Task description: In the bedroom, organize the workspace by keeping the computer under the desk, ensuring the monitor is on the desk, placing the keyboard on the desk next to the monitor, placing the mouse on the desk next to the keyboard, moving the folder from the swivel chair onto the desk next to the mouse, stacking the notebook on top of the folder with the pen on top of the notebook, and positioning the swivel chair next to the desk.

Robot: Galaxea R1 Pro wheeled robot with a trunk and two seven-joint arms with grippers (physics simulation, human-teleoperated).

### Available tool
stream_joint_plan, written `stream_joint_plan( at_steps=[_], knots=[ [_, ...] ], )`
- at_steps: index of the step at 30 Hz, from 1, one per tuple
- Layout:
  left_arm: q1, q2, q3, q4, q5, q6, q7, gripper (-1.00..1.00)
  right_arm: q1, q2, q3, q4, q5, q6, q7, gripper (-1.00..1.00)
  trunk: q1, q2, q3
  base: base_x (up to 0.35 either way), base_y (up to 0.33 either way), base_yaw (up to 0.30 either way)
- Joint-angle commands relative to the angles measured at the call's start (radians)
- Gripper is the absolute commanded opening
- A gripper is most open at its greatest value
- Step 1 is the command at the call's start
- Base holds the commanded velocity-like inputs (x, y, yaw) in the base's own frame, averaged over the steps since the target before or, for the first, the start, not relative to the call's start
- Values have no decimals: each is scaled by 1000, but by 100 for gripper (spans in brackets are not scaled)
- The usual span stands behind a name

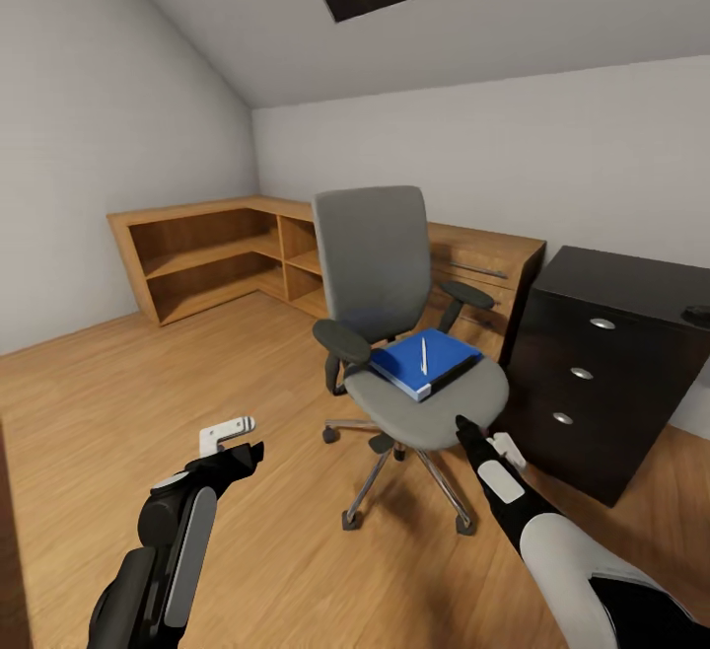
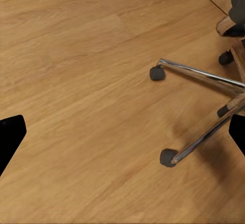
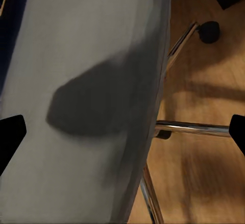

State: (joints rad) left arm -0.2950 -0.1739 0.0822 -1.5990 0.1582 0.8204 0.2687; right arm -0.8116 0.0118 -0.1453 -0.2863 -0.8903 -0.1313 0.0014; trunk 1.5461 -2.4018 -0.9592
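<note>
The swivel chair (image 1: pixel 380 264) stands mid-room facing me, with a grey seat (image 3: pixel 87 81) and a metal star base (image 2: pixel 196 73). On the seat lies the blue folder (image 1: pixel 426 365), and the white pen (image 1: pixel 424 355) rests on top of it. I cannot make out the notebook. The desk's black drawer unit (image 1: pixel 611 373) stands right of the chair. My right gripper (image 1: pixel 485 437) is open at the seat's front edge. My left gripper (image 1: pixel 233 442) is open over bare floor, left of the chair. Computer, monitor, keyboard and mouse are out of view.
A low wooden corner shelf unit (image 1: pixel 212 254) runs along the far walls. A light wooden drawer chest (image 1: pixel 488 269) stands behind the chair. A small dark shape (image 1: pixel 698 315) sits on the desk top at the right edge. Wooden floor (image 1: pixel 118 402) lies open to the left.
</note>
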Motion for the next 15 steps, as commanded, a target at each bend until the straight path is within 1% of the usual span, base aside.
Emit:
stream_joint_plan(
  at_steps=[1, 5, 15],
  knots=[
    [-1, -1, 1, -1, 11, 3, 6, 100, 0, 0, 1, 22, -15, -4, -1, 100, 0, 0, -1, 218, 0, 9],
    [-1, -1, -8, 3, 11, 3, 6, 100, 0, -1, 1, 22, -15, -4, -1, 100, 0, 0, -1, 290, 0, 3],
    [-1, -1, -10, 11, 11, 4, 7, 100, 0, 0, 1, 21, -15, -4, -1, 100, 0, 0, -1, 289, 0, 0]
  ],
)
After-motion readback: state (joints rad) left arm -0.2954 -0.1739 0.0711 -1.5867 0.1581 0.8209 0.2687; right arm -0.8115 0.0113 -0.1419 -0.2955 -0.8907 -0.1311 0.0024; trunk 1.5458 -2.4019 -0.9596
